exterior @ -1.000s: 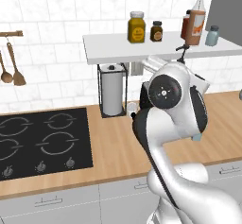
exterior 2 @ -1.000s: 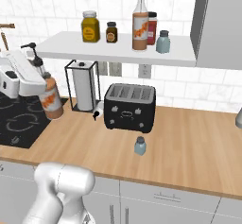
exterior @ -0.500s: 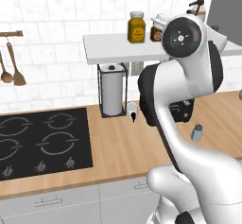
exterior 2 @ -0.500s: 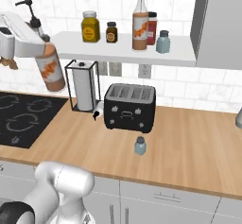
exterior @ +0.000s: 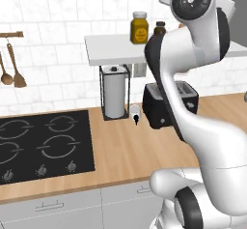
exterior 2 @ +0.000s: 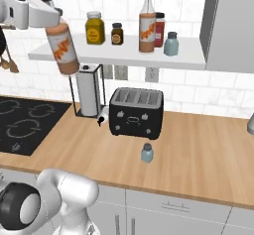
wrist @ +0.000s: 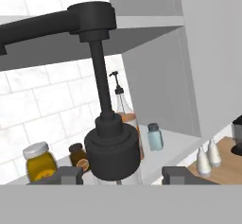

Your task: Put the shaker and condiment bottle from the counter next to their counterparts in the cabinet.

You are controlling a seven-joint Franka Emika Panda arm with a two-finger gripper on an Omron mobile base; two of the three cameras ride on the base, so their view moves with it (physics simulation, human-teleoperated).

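My gripper (exterior 2: 51, 19) is shut on the neck of the condiment bottle (exterior 2: 62, 47), which hangs tilted in the air in front of the cabinet's (exterior 2: 119, 55) left part, at shelf height. In the hand view the bottle's black cap and spout (wrist: 112, 145) loom between my fingertips (wrist: 71, 175). The twin bottle (exterior 2: 147, 28) and the twin shaker (exterior 2: 171, 44) stand on the right part of the cabinet; the hand view has that bottle (wrist: 124, 106) and shaker (wrist: 154, 136) ahead. The shaker (exterior 2: 147, 153) stands on the counter (exterior 2: 198, 154) in front of the toaster.
A yellow jar (exterior 2: 94, 28), a small brown jar (exterior 2: 117, 33) and a red bottle (exterior 2: 159, 28) share the shelf. Below it stand a black toaster (exterior 2: 136, 112) and a paper towel holder (exterior 2: 89, 94). The hob (exterior: 43, 146) lies left. A grey wall cabinet (exterior 2: 230, 26) flanks the shelf's right.
The arm has swung up and lifted the condiment bottle from just above the counter by the hob to shelf height, nearer the cabinet's left end. The counter shaker has not moved.
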